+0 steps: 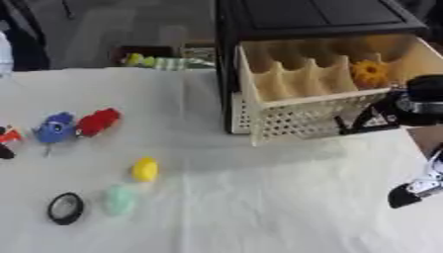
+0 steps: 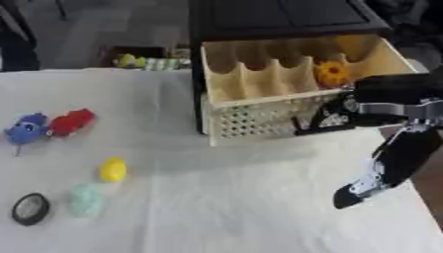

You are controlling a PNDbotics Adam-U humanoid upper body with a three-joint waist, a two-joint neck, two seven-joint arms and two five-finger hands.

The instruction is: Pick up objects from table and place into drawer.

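On the white cloth at the left lie a blue toy and a red toy, touching. Nearer the front are a yellow egg-shaped thing, a pale green lump and a black round ring. The beige drawer stands pulled out of a black cabinet, with an orange flower-like thing in its right compartment. My right hand hangs open beside the drawer's right front corner, fingers pointing down at the cloth, holding nothing. My left hand does not show.
A small red and black thing pokes in at the left edge. Behind the table's far edge are a dark box and yellow-green items. The table's right edge runs just beside my right arm.
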